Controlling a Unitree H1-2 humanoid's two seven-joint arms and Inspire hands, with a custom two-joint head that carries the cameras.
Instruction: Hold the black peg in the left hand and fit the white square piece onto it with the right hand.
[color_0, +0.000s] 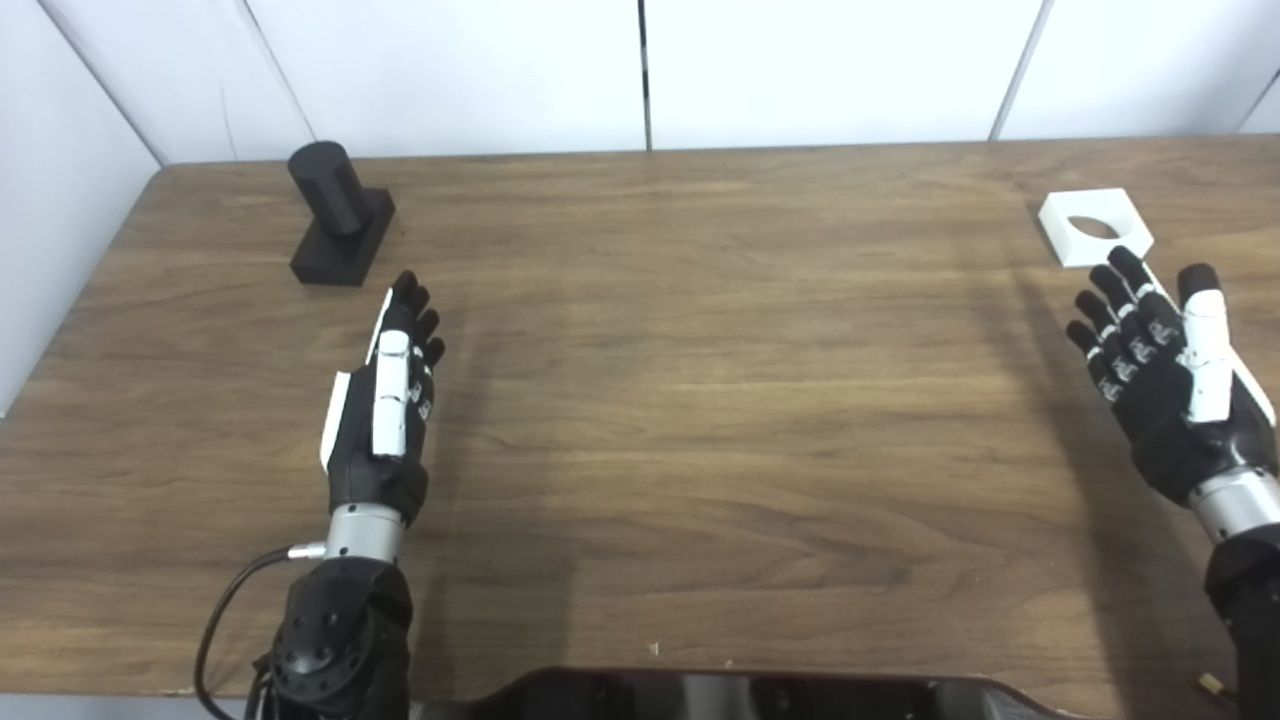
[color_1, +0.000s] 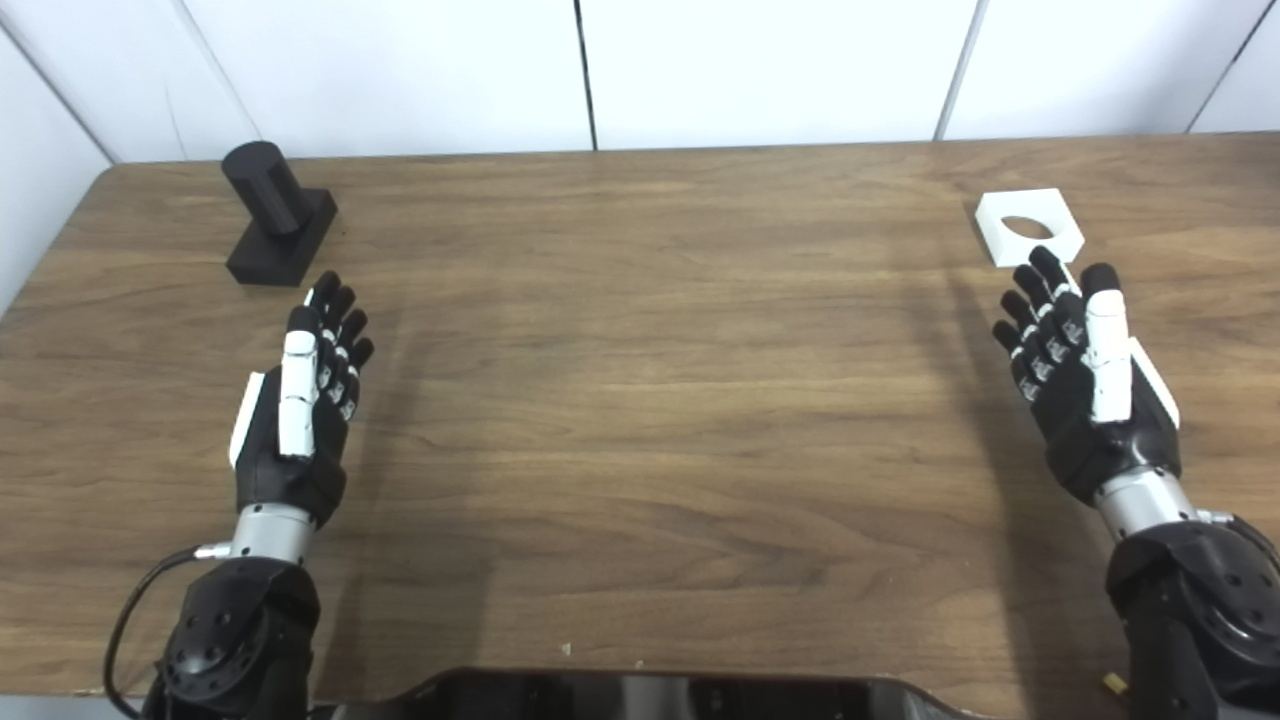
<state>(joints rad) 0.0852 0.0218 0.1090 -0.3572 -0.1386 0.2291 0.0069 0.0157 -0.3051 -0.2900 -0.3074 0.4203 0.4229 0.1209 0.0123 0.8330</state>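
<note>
Resting untouched: black peg (color_0: 338, 213) and white square piece (color_0: 1094, 226) on table (color_0: 700, 400).
Left hand (color_0: 385, 405) and right hand (color_0: 1165, 375) empty, fingers extended (slightly apart).

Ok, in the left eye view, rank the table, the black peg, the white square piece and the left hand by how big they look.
1. Table, by far.
2. Left hand, open, though nearer the camera, which enlarges it.
3. Black peg with its base.
4. White square piece.
Peg and square look close; the peg covers somewhat more picture.

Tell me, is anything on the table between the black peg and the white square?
No. Between the black peg and the white square piece there is only bare wooden table. Both eye views show that stretch with nothing on it.
</note>
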